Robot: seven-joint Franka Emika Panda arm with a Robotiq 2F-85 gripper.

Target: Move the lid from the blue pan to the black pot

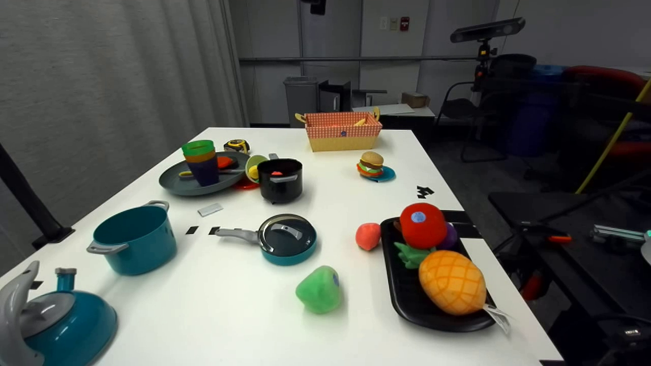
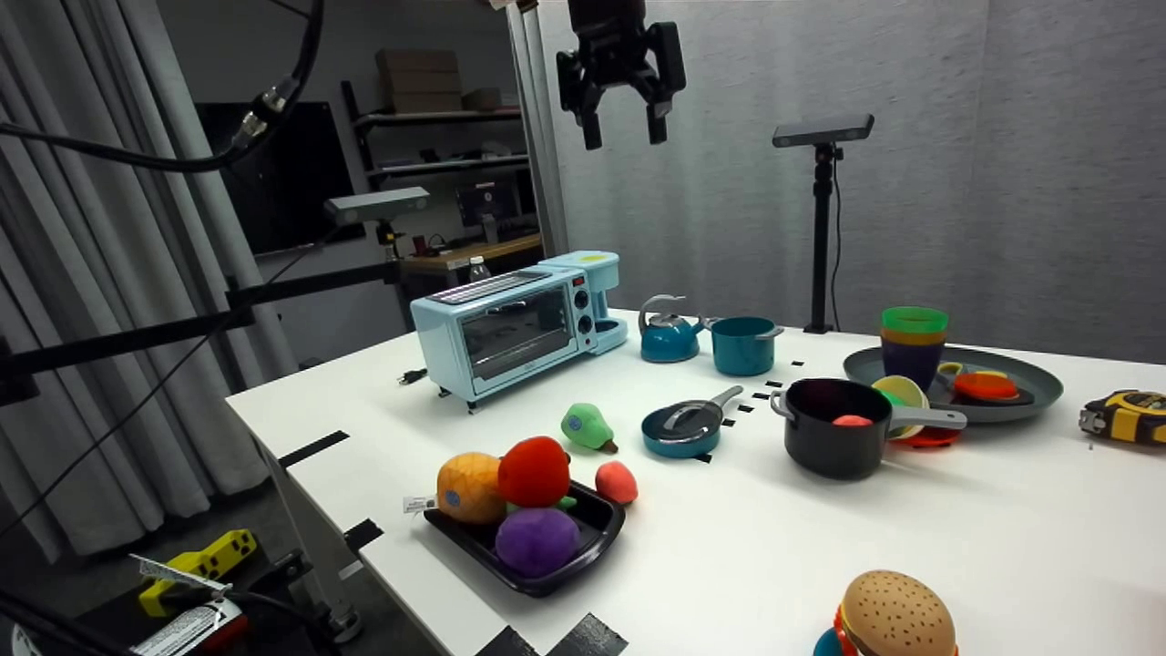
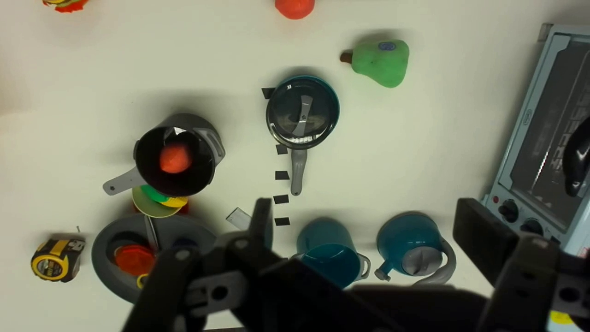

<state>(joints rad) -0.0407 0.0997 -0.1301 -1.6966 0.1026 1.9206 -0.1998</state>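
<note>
The lid is round and dark with a grey handle on top. It lies on the blue pan, which stands mid-table. Both exterior views show the lid and the pan. In the wrist view the lid covers the pan, whose grey handle points down. The black pot stands uncovered with a red thing inside. It also shows in an exterior view and the wrist view. My gripper is open and empty, high above the table; its fingers are wide apart.
A teal pot and a teal kettle stand near the pan, by a light-blue toaster oven. A green pear, a black tray and a grey plate with cups surround it. A burger lies farther off.
</note>
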